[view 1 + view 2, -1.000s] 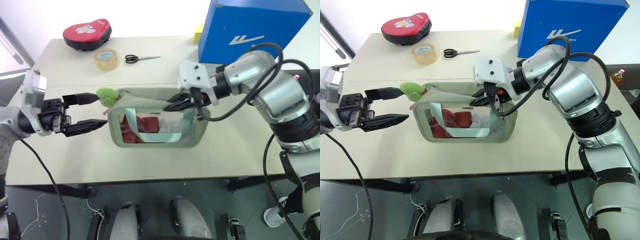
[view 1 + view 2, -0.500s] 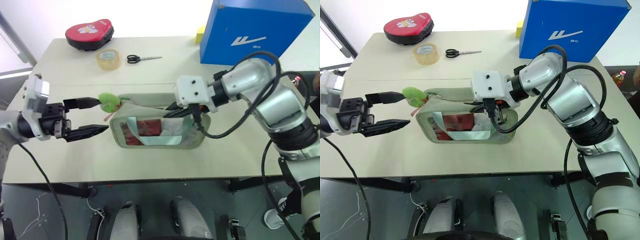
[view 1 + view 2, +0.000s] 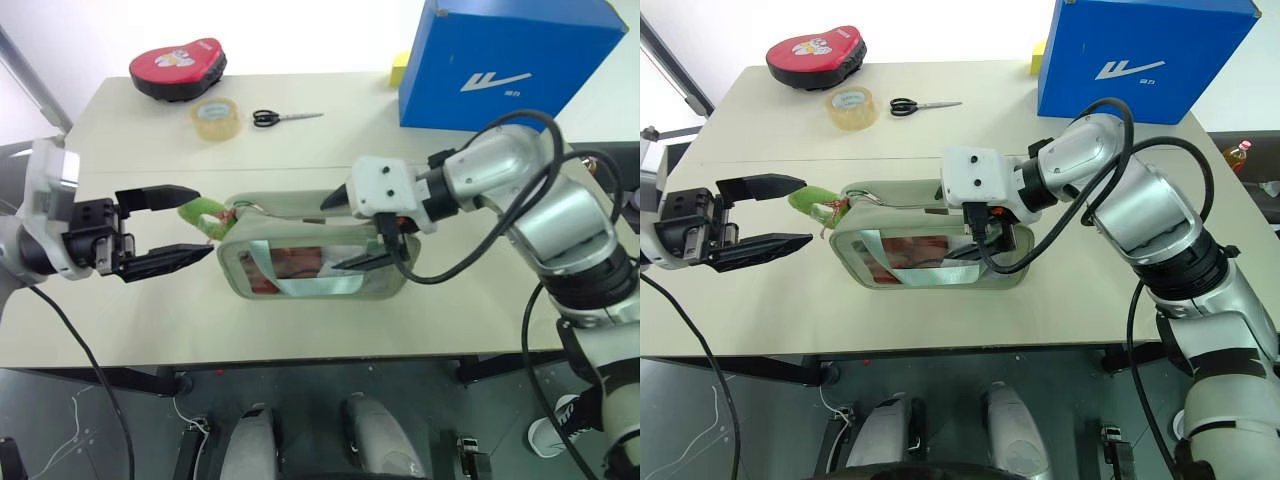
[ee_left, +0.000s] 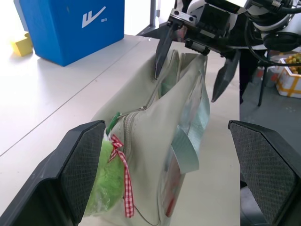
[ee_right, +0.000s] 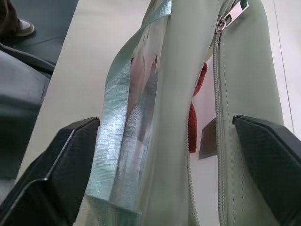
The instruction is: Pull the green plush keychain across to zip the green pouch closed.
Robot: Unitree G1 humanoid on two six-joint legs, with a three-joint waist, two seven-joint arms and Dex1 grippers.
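The green pouch (image 3: 315,250) stands mid-counter (image 3: 480,310). The right claw (image 3: 352,228) gapes wide, straddling its right end without gripping. The left claw (image 3: 175,227) hangs open around the green plush keychain (image 3: 200,213) at the left end.

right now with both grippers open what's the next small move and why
Probably close the left gripper on the green plush keychain. Its fingers are spread and the charm lies between them at the left end of the green pouch, not yet gripped. The right gripper stands open astride the pouch's other end, so it may need to re-clamp before any pull.
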